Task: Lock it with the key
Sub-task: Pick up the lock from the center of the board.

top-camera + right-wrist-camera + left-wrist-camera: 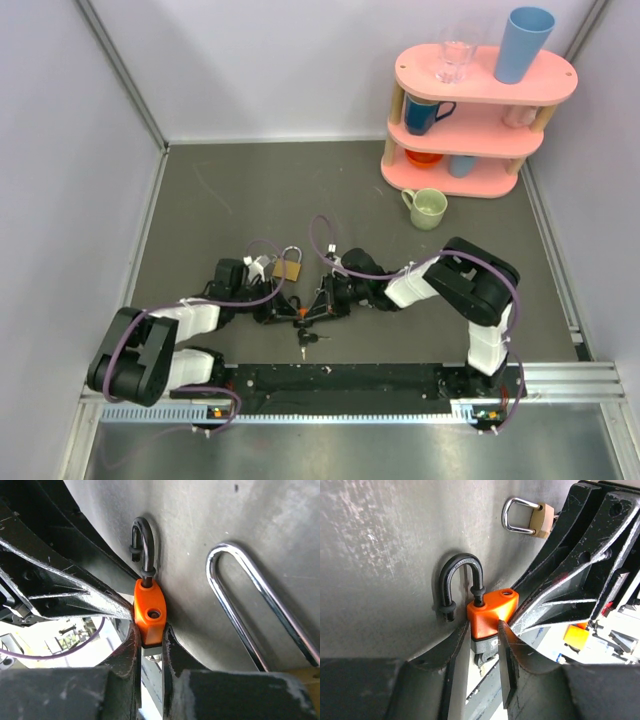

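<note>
1. The orange padlock (490,611) is located mid-worktop (220,200) between the two arms, just on the near side of the large brass padlock (288,268).
2. The left jaws are opening around the orange padlock's lower body, with one finger to each side.
3. The right jaws are closed at the end of the same body from the opposite direction and pinched tight just below the orange block.
4. The black shackle (462,567) is seen open. One leg is seated in the body, the other hangs free beside it, and its socket in the orange top is bare.
5. The key (305,340) is seen from the top camera as part of a small bunch just beside the orange padlock, toward the arm bases. Whether it is already seated in the keyhole cannot be told, since that end is hidden by fingers in both wrist views.
6. Step judged: the right jaws are pinched at the lock's lower end while the left jaws open, and the locking itself is not yet done.
7. Next move judged: one grip is to serve as the clamp while the other is freed. The shackle's free leg is to be swung over its socket and pressed home, then the key is to be pinched by its head and turned.
8. Requirement noted: a fine, square pinch is called for on so thin a key. Any slip of the body in the clamp would likely misalign leg and socket.
</note>
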`<state>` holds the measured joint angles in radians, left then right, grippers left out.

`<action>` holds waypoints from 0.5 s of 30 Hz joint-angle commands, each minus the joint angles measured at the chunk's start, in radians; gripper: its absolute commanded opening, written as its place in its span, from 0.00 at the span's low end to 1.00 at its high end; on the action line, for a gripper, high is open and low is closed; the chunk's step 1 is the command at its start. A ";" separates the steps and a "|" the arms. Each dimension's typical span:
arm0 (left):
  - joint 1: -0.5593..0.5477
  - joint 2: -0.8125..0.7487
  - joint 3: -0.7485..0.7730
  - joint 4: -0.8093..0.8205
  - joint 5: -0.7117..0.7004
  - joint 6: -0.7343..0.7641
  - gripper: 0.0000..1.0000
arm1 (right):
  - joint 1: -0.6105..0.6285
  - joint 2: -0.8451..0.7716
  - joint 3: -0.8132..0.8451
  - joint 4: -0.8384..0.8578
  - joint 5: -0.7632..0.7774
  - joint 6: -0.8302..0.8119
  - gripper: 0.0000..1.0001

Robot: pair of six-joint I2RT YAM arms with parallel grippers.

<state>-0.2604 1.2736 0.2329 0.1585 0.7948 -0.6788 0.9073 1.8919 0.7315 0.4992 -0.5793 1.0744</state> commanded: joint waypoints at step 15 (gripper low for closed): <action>-0.014 -0.436 0.290 -0.335 -0.209 0.041 0.72 | -0.022 -0.327 0.088 -0.214 0.243 -0.224 0.00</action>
<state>-0.2718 0.8928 0.4408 -0.0990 0.6231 -0.6548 0.9039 1.6985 0.7353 0.3168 -0.4049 0.9298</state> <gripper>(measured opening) 0.692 0.096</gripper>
